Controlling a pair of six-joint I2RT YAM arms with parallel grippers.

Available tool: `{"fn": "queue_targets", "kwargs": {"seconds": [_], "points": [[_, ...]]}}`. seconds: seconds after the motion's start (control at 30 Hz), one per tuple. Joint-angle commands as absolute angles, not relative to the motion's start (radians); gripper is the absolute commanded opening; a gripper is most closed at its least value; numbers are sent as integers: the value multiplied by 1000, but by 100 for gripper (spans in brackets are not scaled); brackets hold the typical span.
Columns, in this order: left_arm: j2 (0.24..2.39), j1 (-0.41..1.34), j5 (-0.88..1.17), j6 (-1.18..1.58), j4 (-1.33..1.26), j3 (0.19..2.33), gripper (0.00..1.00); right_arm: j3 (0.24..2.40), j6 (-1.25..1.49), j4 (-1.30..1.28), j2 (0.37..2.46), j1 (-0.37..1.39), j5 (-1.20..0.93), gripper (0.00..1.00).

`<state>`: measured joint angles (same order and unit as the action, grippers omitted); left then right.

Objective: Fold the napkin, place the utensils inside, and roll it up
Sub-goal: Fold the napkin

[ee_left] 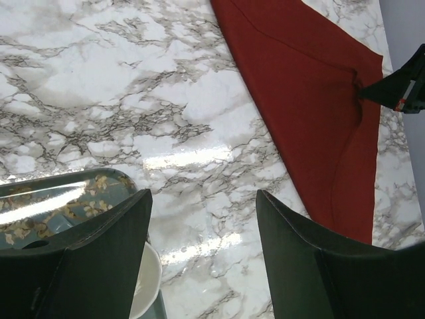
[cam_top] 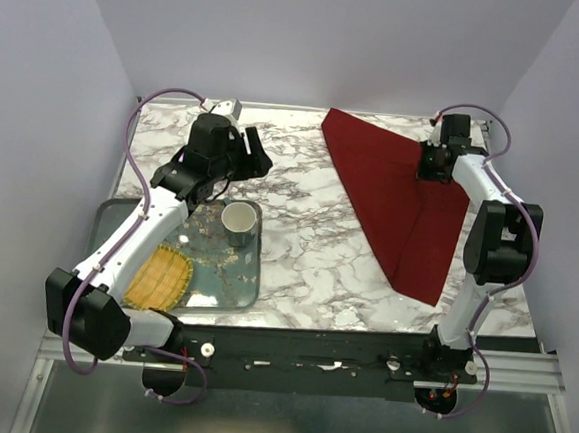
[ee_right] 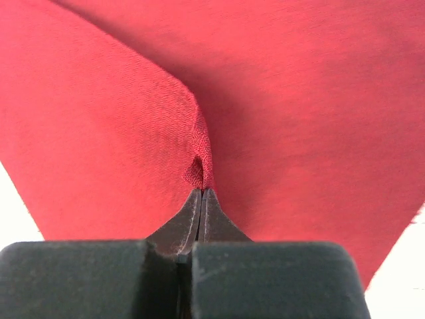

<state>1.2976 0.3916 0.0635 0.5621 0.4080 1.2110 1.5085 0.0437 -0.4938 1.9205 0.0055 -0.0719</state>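
Burgundy napkin (cam_top: 396,200) runs upper centre to lower right; our right hand (cam_top: 433,174) pinches its right edge, left hand (cam_top: 256,152) released.

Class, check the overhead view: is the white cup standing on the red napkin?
No, the cup stands on the tray at the left, well apart from the napkin.

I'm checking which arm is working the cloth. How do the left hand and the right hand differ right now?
The left hand is open, fingers wide apart; the right hand is shut. The left hand holds nothing, while the right hand pinches a raised fold of the napkin. The left hand hangs over bare marble table near the tray; the right hand is at the napkin's right side. Both are black.
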Motion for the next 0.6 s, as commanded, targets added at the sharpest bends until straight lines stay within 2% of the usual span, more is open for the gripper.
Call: {"fn": "queue_targets", "kwargs": {"seconds": [0.0,0.57], "points": [[1295,399,58,529,430,1249,73,1584,-31,-494,1979,-63,-63,1],[1305,397,55,514,414,1235,73,1925,-72,-572,2207,-107,-32,1]]}}
